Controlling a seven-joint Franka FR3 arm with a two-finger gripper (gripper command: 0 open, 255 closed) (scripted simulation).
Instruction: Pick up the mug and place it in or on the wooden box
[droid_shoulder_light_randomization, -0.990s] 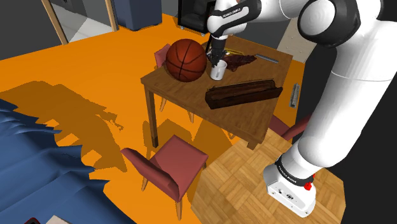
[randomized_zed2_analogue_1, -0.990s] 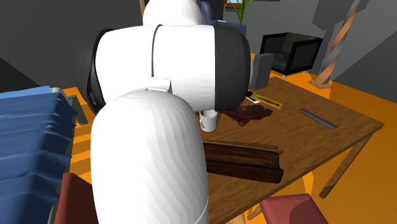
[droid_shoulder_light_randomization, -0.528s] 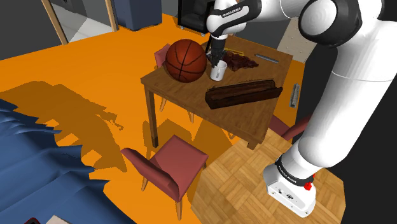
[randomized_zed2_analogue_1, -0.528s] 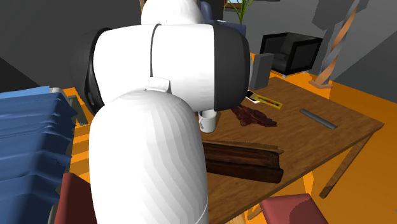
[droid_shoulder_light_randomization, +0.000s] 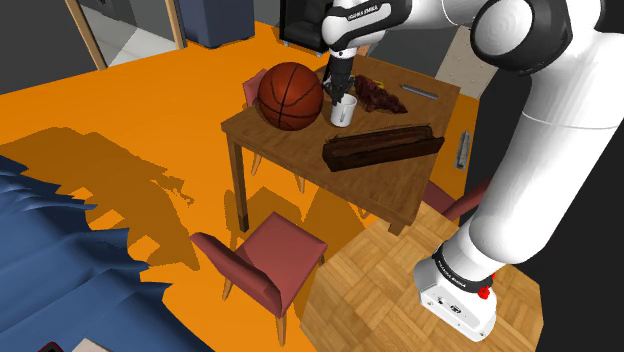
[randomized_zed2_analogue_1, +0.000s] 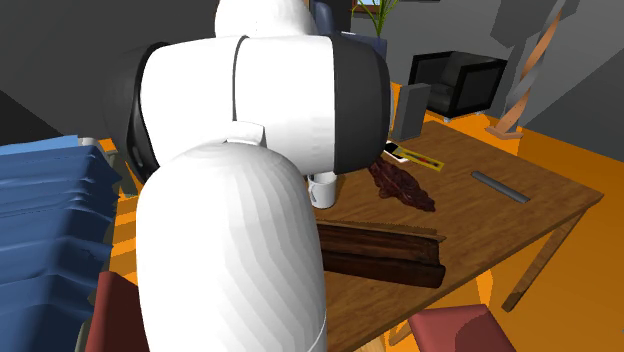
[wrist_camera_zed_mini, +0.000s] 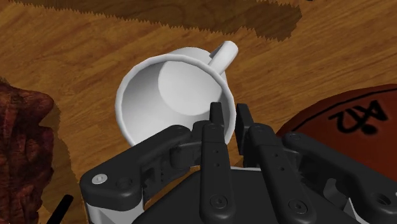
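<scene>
Mug (wrist_camera_zed_mini: 172, 89): white, empty, upright, mouth up. Handle turned away from gripper (wrist_camera_zed_mini: 229, 114); rim wall clasped between its black fingers. Sits near table's (droid_shoulder_light_randomization: 400, 185) middle in shoulder view. Wooden box (droid_shoulder_light_randomization: 383, 146): dark brown, long, low trough, lying flat toward table's near right edge, near mug, not touching.

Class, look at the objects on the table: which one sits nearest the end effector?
The white mug: its rim sits between the fingers of the end effector, while the basketball and the long dark wooden box lie farther off.
</scene>
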